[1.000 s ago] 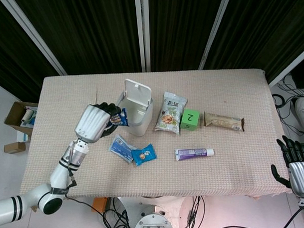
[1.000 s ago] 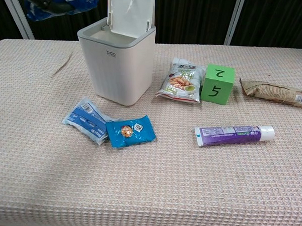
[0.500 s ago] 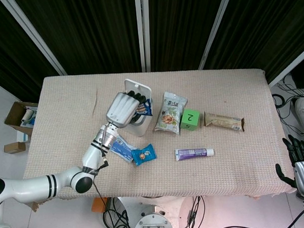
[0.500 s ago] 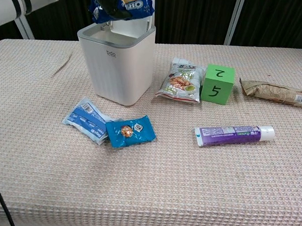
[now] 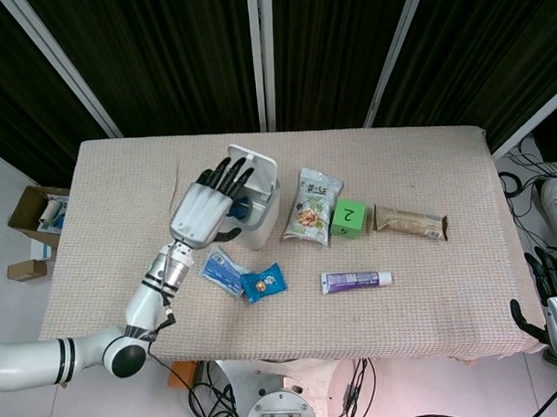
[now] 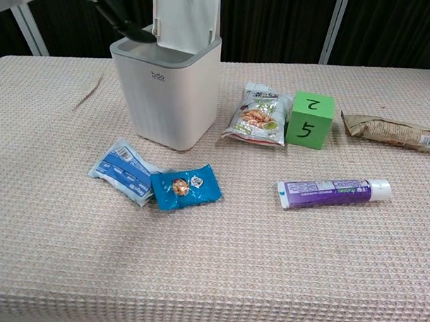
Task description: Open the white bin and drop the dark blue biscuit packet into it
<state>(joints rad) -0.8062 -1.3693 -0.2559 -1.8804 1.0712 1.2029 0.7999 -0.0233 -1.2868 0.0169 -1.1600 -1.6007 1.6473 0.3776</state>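
The white bin (image 5: 262, 216) stands on the table left of centre, its lid (image 5: 255, 164) raised upright; the chest view shows the bin (image 6: 171, 96) with its lid (image 6: 184, 18) up as well. My left hand (image 5: 203, 209) hovers over the bin's left rim with its fingers spread and nothing in them. In the chest view only its dark fingers (image 6: 121, 16) show above the rim. A patch of the dark blue biscuit packet (image 5: 239, 208) shows inside the bin's opening. My right hand (image 5: 554, 299) hangs off the table's right front corner, fingers apart and empty.
In front of the bin lie a light blue packet (image 6: 123, 170) and a blue biscuit packet (image 6: 186, 187). To its right are a snack bag (image 6: 257, 114), a green cube (image 6: 310, 120), a brown wrapper (image 6: 389, 130) and a purple toothpaste tube (image 6: 333, 188).
My left hand carried the dark blue packet over the bin, let it go into the opening, spread its fingers and drew back to the left. The right hand shifted slightly to the right.
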